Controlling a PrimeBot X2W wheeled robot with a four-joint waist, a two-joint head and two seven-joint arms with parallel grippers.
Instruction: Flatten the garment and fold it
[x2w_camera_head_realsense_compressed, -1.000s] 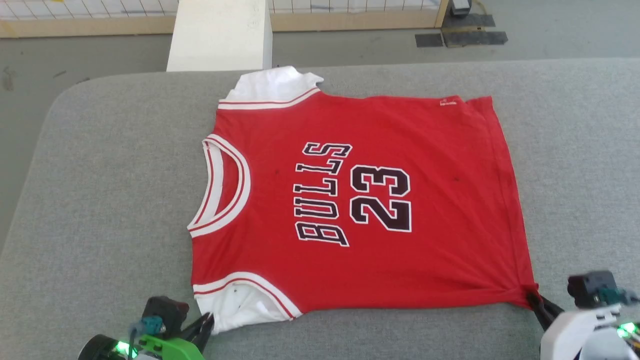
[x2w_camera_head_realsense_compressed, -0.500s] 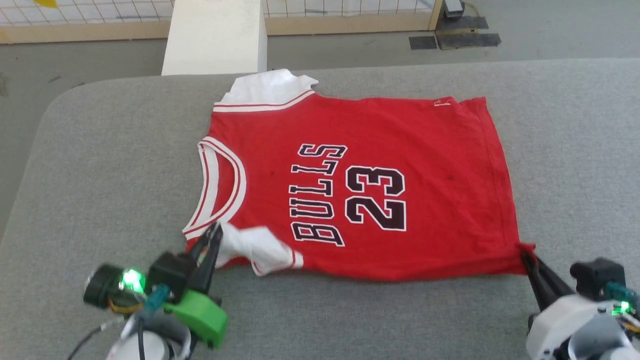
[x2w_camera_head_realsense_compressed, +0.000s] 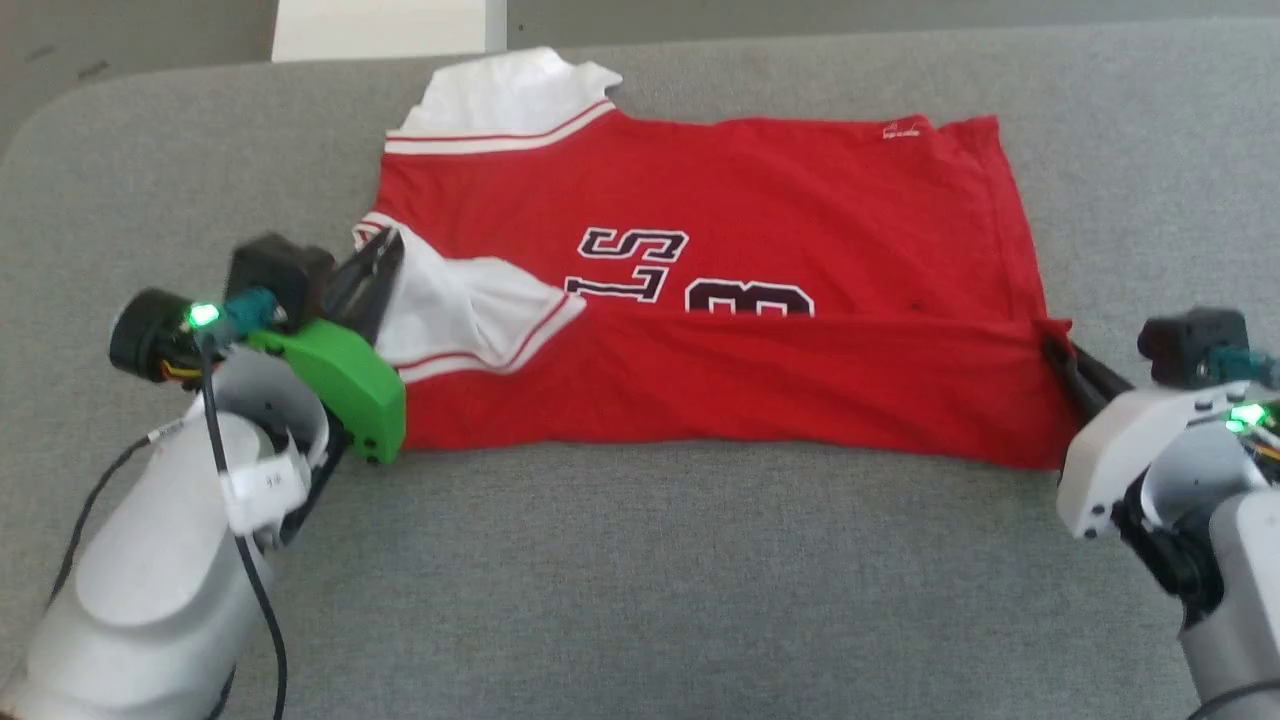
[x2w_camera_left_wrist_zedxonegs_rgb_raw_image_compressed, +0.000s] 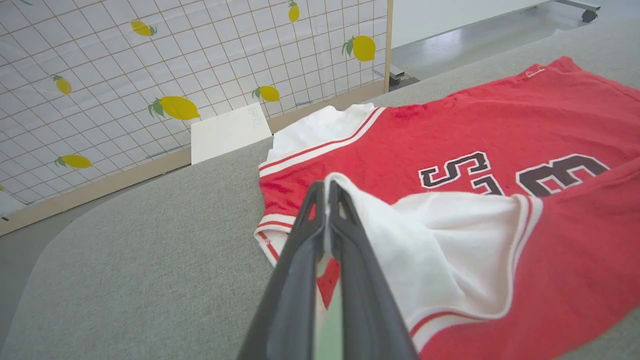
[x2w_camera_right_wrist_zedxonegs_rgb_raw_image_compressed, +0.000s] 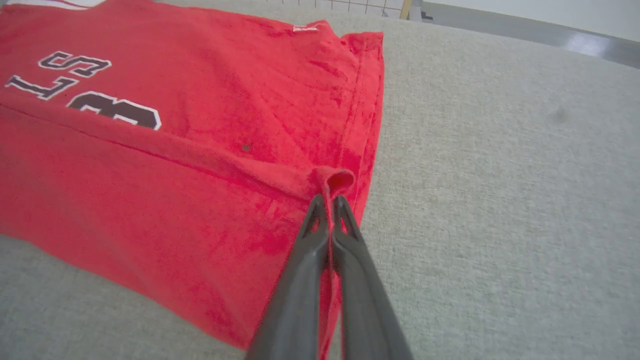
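Note:
The red jersey (x2w_camera_head_realsense_compressed: 760, 200) lies on the grey padded table, its near half lifted and folded over toward the far side, covering most of the black lettering. My left gripper (x2w_camera_head_realsense_compressed: 385, 250) is shut on the near white sleeve (x2w_camera_head_realsense_compressed: 450, 300), pinched between its dark fingers (x2w_camera_left_wrist_zedxonegs_rgb_raw_image_compressed: 320, 220) and held above the collar area. My right gripper (x2w_camera_head_realsense_compressed: 1055, 345) is shut on the near hem corner (x2w_camera_right_wrist_zedxonegs_rgb_raw_image_compressed: 337, 180) at the jersey's right edge. The far white sleeve (x2w_camera_head_realsense_compressed: 505, 90) lies flat at the back.
The grey table (x2w_camera_head_realsense_compressed: 650, 580) stretches wide in front of the fold and to both sides. A white block (x2w_camera_head_realsense_compressed: 385, 30) stands beyond the table's far edge. A lemon-patterned grid panel (x2w_camera_left_wrist_zedxonegs_rgb_raw_image_compressed: 150, 75) is behind it.
Both grippers have carried the near edge of the jersey away from me, folding it over the chest print. The head camera has tilted, shifting the whole picture.

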